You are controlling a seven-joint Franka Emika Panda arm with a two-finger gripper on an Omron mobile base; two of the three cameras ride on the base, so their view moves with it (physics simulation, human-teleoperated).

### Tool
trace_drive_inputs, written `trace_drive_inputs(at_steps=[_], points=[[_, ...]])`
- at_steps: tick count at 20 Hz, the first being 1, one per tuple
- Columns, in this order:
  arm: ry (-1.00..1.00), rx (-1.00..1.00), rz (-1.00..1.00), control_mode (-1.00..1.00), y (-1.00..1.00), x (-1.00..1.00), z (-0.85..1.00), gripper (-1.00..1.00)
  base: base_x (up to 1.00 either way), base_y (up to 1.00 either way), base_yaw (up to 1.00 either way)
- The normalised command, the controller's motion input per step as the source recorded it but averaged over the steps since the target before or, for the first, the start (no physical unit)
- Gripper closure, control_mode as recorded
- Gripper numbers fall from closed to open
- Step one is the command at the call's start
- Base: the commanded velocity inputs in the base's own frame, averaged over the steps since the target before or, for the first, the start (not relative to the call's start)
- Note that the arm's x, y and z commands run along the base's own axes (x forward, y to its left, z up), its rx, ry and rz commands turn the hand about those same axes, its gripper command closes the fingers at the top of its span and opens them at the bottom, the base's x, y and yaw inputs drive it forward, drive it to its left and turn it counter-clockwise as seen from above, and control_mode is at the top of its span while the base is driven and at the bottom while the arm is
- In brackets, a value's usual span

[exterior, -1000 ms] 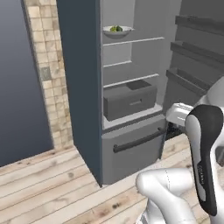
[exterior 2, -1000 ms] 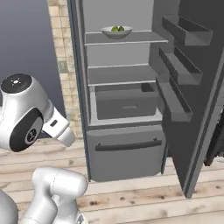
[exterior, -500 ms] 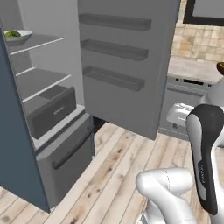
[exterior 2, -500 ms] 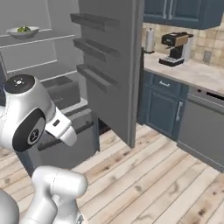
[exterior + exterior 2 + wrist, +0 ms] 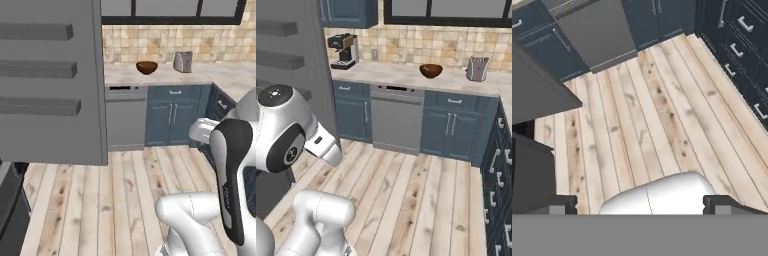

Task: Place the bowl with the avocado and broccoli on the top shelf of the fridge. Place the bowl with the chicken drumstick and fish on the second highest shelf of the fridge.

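My gripper is open wide with nothing between its dark fingertips; it points down at the pale plank floor. The fridge's open door, pale grey with three door shelves, stands at the left and its edge also borders the right base view. A reddish-brown bowl sits on the far counter, seen again as the same bowl; I cannot make out what it holds from here.
A toaster stands right of the bowl and a coffee machine left of it. Below the counter are a grey dishwasher and dark blue cabinets. Drawer fronts line the right side. Open floor lies between.
The base has turned right, so the whole picture has swung from the fridge interior to the kitchen counter. The white bowl on the fridge's top shelf has passed out of frame. The gripper stays open.
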Motion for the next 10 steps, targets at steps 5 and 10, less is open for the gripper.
trace_drive_inputs(at_steps=[5, 10], points=[[0.00, 0.00, 0.00, 1.00, 0.00, 0.00, 0.00, -1.00, 0.45, -0.99, -0.26], [0.00, 0.00, 0.00, 1.00, 0.00, 0.00, 0.00, -1.00, 1.00, -0.32, 0.00]])
